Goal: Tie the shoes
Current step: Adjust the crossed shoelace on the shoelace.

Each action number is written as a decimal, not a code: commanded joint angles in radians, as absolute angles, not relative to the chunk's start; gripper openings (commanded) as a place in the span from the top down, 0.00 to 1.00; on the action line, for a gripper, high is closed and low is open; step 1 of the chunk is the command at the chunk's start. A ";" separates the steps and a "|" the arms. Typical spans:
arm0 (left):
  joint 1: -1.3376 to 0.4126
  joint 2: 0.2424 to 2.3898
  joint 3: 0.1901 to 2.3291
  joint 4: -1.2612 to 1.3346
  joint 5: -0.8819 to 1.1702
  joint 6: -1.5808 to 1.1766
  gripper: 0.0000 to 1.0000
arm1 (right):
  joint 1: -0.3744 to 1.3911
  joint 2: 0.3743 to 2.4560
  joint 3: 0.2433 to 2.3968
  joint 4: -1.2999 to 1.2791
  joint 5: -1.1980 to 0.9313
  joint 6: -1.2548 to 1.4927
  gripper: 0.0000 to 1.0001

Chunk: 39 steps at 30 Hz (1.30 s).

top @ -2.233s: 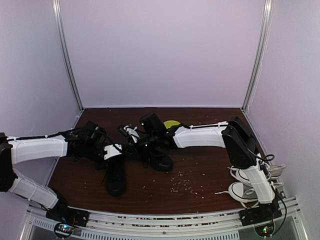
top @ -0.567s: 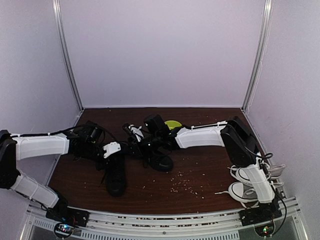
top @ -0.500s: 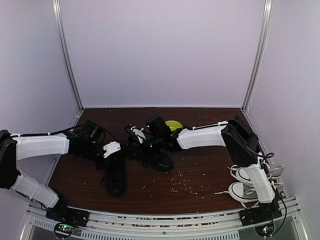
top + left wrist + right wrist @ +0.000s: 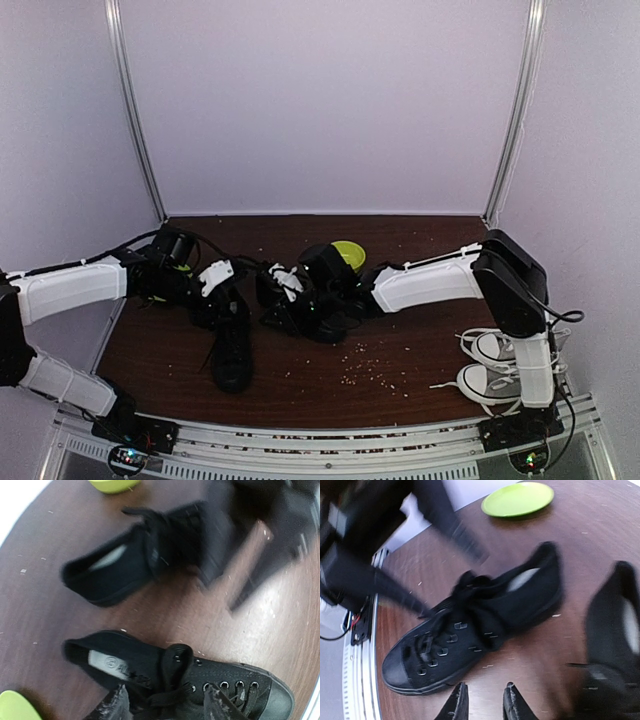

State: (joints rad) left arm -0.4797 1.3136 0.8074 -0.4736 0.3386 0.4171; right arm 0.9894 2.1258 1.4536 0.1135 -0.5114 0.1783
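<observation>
Two all-black lace-up shoes lie on the brown table. The near shoe (image 4: 231,350) points its toe at the front edge, and its laces lie loose. My left gripper (image 4: 214,279) hovers over its tongue, open. In the left wrist view the fingers (image 4: 113,708) straddle a lace loop (image 4: 176,677) on that shoe without closing on it. The second shoe (image 4: 316,318) lies just right of it and also shows in the left wrist view (image 4: 140,562). My right gripper (image 4: 285,284) is open and empty between the shoes. Its fingertips (image 4: 456,705) stand above bare table beside the near shoe (image 4: 470,625).
A yellow-green plate (image 4: 346,251) sits behind the right arm and also shows in the left wrist view. A second green plate (image 4: 15,707) lies by the left gripper. Grey-and-white sneakers (image 4: 500,365) stand at the right edge. Crumbs (image 4: 365,368) dot the table.
My left gripper has drawn back and to the left, away from the near shoe's middle. My right arm has swung nearer and to the right, and its gripper has moved down between the shoes.
</observation>
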 commanded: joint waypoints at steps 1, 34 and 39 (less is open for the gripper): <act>-0.430 1.227 0.831 -0.455 0.402 0.341 0.45 | 1.063 2.130 1.501 0.093 -0.465 0.129 0.77; -0.222 1.209 0.761 -0.299 0.289 0.153 0.44 | 1.146 2.438 2.007 -0.284 -0.354 0.091 0.67; -0.222 1.211 0.765 -0.300 0.296 0.156 0.44 | 1.153 2.455 2.031 -0.301 -0.334 0.090 0.68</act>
